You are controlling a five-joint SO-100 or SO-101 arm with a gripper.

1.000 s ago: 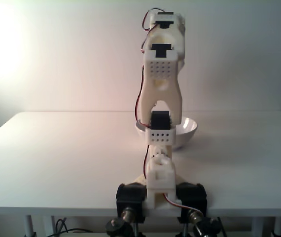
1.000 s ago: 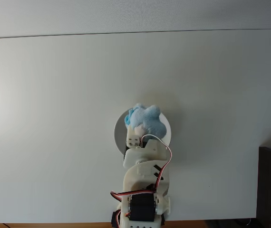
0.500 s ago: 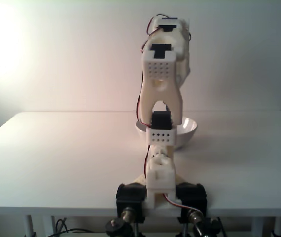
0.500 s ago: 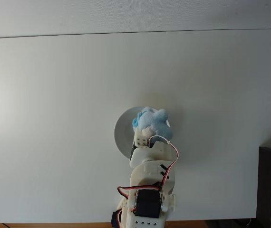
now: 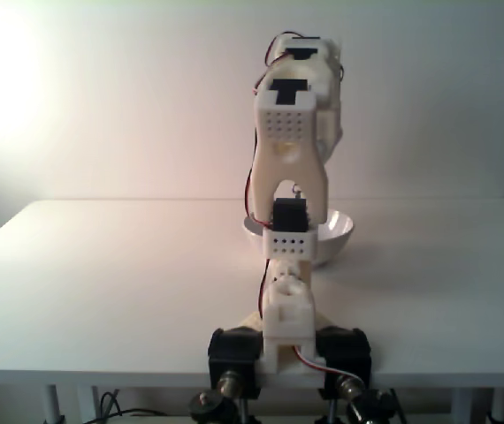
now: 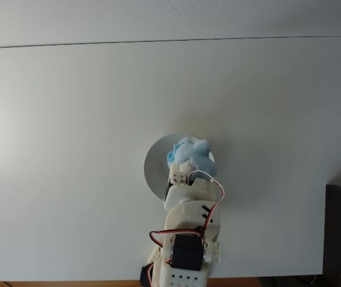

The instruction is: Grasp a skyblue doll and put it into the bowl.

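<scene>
Overhead, we saw the skyblue doll (image 6: pixel 191 158) over the bowl (image 6: pixel 154 169), right at the gripper (image 6: pixel 181 174) tip; we couldn't tell whether the jaws gripped it. Bowl sat mid-table (image 6: pixel 69 119), white top against a plain pale wall (image 5: pixel 128 97).

No text, label, brand or number can be read anywhere.
</scene>
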